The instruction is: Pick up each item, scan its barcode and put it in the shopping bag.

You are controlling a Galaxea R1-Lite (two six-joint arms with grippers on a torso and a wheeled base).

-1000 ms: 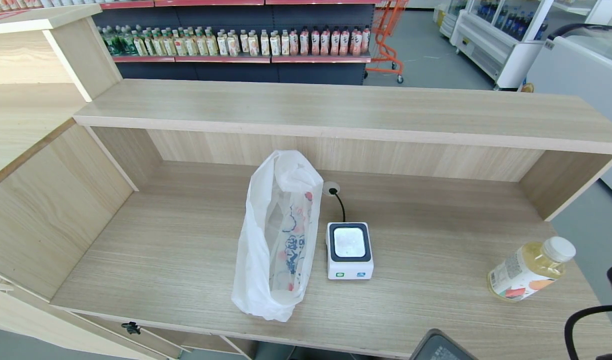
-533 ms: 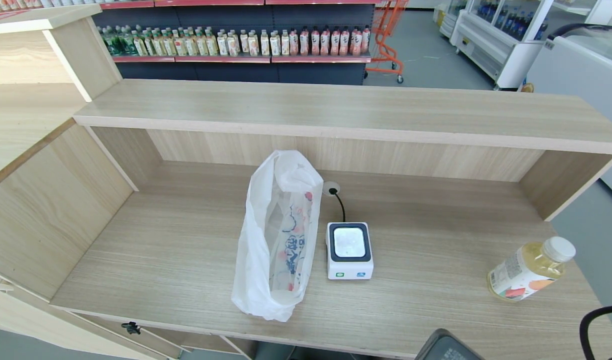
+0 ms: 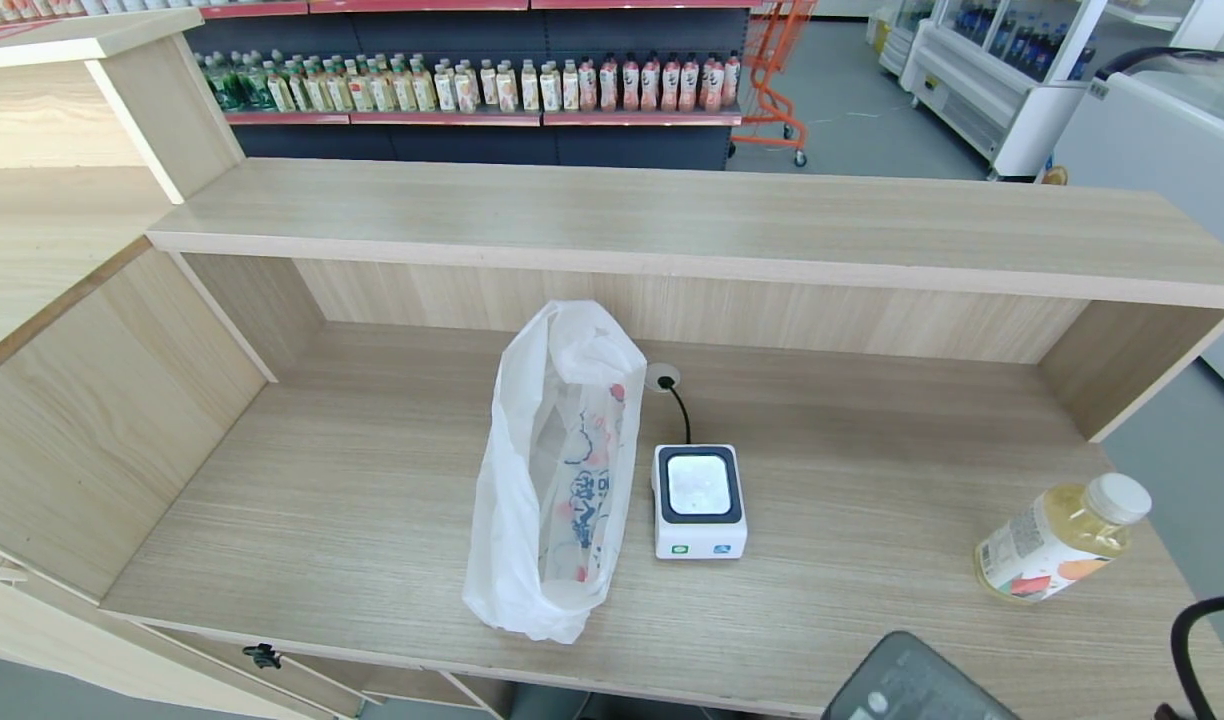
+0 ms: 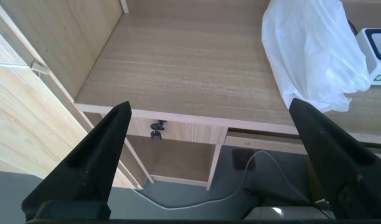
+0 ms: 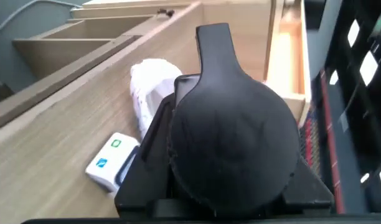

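**One bottle on the bench, not yet picked up**

The bench point(image 3: 852, 470) carries everything, and we place each thing from the scanner point(image 3: 699, 500), which sits near the middle with its window facing up and its cable running to a hole behind it.

The shopping bag point(image 3: 557, 470) stands just beside the scanner on its left, nearly touching it. It is white and thin, its mouth is open upward and print shows through its side. Whether anything is already in it we cannot tell.

The bottle point(image 3: 1062, 540) stands upright well to the right of the scanner, close to the bench's right end, with its white cap pointing up. It holds a yellowish drink and nothing touches it.

The left gripper point(image 4: 210, 106) hangs off the bench's front edge, to the left of the scanner beyond the bag. Its fingers point(image 4: 119, 124) are spread wide and empty, well apart from the bottle. The right gripper point(image 5: 231, 130) is clenched on a black device. It sits to the scanner's right, on the bottle's side.

We judge the step in hand to be bringing the held black device to the bottle. The next move calls for the right arm to bring that device over the bottle, so its barcode can then be scanned. A standing bottle may tip over under a careless touch.
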